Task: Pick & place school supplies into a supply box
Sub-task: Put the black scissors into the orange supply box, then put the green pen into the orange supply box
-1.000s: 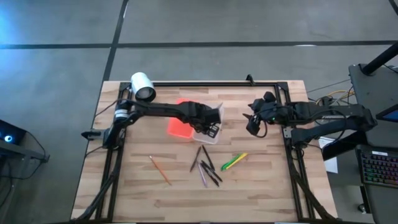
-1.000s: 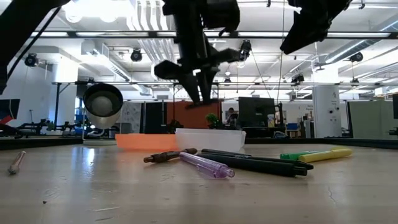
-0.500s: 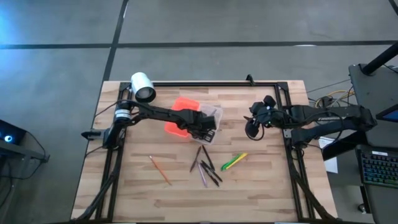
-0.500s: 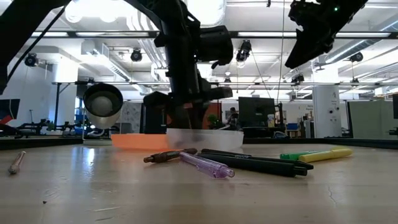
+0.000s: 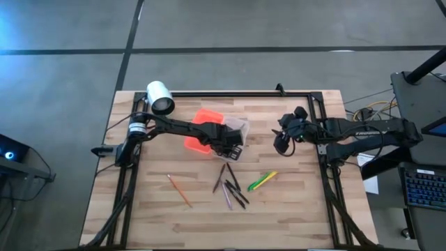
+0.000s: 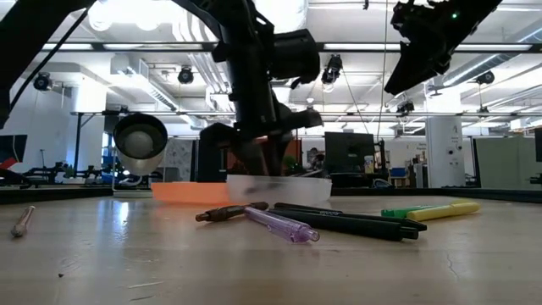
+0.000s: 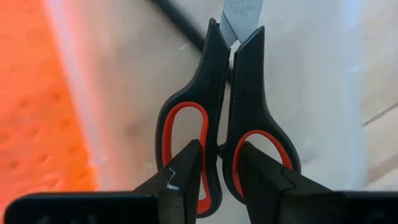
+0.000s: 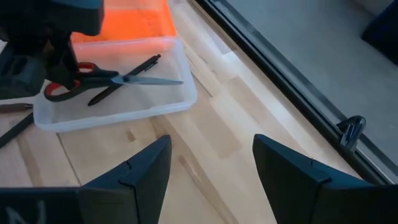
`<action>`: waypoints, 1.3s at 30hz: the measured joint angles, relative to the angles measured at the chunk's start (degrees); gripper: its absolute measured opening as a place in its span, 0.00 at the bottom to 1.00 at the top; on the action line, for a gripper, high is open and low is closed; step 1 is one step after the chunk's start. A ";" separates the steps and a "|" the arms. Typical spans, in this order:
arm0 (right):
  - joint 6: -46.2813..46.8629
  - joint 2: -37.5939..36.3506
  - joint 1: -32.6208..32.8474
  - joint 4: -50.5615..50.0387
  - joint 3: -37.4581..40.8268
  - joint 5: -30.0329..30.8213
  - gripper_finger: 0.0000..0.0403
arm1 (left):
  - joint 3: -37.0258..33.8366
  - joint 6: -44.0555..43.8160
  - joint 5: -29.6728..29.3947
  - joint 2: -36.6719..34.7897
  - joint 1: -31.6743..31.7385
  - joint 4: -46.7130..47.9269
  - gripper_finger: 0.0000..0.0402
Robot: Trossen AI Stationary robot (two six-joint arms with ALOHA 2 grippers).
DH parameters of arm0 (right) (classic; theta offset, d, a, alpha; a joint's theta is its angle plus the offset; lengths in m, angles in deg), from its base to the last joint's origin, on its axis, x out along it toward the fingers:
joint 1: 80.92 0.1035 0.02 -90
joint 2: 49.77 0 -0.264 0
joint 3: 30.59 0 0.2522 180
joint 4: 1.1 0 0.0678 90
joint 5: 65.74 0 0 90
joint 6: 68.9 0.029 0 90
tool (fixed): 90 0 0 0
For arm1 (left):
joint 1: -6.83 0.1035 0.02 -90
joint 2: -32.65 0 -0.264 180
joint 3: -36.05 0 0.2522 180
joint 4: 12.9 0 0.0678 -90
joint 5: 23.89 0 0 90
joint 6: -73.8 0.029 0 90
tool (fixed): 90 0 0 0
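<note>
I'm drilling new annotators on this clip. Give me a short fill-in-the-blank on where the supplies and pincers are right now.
1. The red-handled scissors lie inside the clear plastic ____ of the pencil case.
2. The left pincer has its fingertips at the scissors' ____.
3. Under the scissors lies a thin dark ____.
4. The right pincer hangs ____, holding nothing.

Missing words: tray; handles; pen; open

A light wooden slatted table top [image 5: 293, 202] edged by a black metal frame [image 5: 237, 93] stands on grey concrete floor [image 5: 230, 28] crossed by dark seam lines. Beyond the table lies an open hall with bright ceiling strip lights [image 6: 203, 21], white pillars [image 6: 443, 151] and dark monitors [image 6: 347, 148].
</note>
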State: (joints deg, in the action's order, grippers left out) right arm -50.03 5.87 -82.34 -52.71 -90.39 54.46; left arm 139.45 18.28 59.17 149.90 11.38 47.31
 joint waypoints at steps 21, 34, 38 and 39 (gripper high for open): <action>-0.42 0.00 -0.50 1.39 0.46 -0.08 0.54 | 0.83 5.64 -2.37 -0.17 -1.05 2.85 0.36; -1.24 0.02 -0.48 1.62 0.71 -5.38 0.54 | 2.92 7.97 -2.41 -6.65 -12.64 8.82 0.39; -4.93 0.25 -0.38 1.87 0.96 -10.23 0.54 | 2.81 13.16 -3.42 -8.69 -21.62 9.04 0.39; -6.59 0.55 -0.37 2.04 0.96 -12.81 0.54 | 2.91 14.01 -3.32 -8.87 -23.78 9.01 0.39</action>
State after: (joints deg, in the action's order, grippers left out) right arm -56.62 6.42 -82.71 -50.68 -89.43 41.65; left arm 142.36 32.29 55.85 141.04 -12.40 56.32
